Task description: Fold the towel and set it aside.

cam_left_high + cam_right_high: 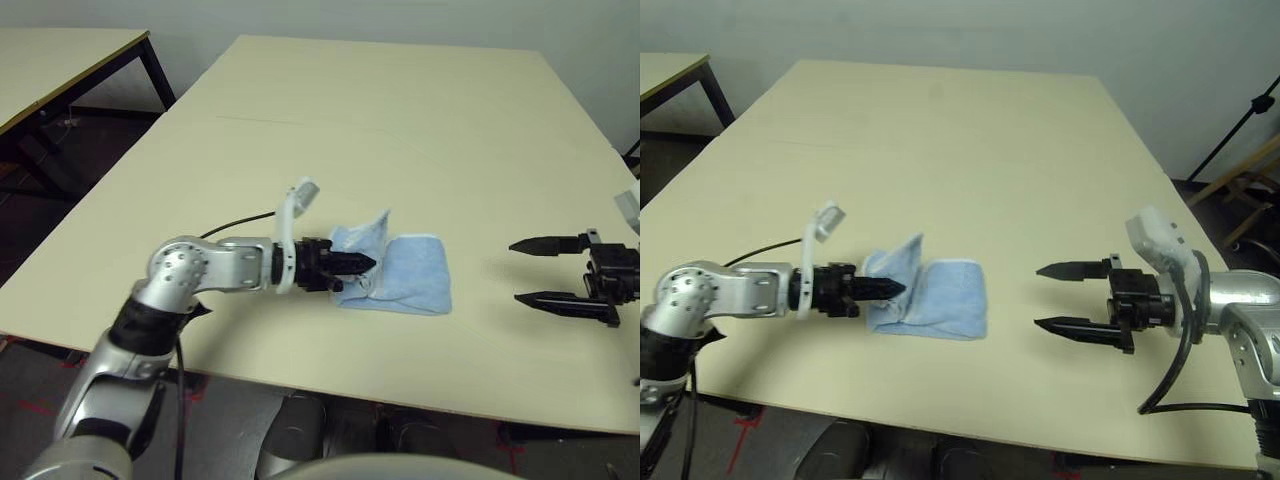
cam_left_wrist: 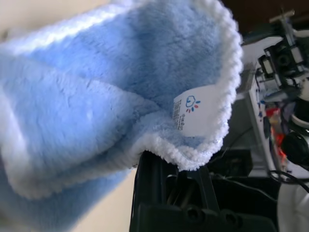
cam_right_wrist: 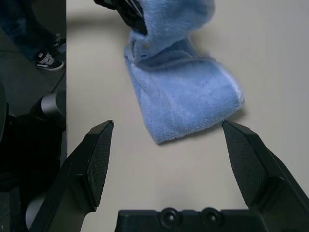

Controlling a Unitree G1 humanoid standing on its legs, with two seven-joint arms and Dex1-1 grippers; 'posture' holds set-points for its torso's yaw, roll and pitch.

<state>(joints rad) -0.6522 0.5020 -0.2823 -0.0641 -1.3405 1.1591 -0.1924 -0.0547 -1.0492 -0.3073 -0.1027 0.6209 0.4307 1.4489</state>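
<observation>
Blue towel (image 1: pixel 405 274), gripped by left gripper (image 1: pixel 362 264), lies near table (image 1: pixel 400 130) front edge.

towel (image 2: pixel 96 96): cut off by wrist view's edges | label (image 2: pixel 195 110): print too small to read

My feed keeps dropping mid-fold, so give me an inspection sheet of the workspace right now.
Surface: pale beige table, bare around the work.
Job's things: light blue terry towel with white edging, partly folded, one end lifted; white label showing.
Clutter: nothing seen.
Grippers: left gripper shut on the towel's lifted end; right gripper open, apart from the towel.
Cables: black cable behind the left forearm.
Surroundings: second table, black stand.
</observation>
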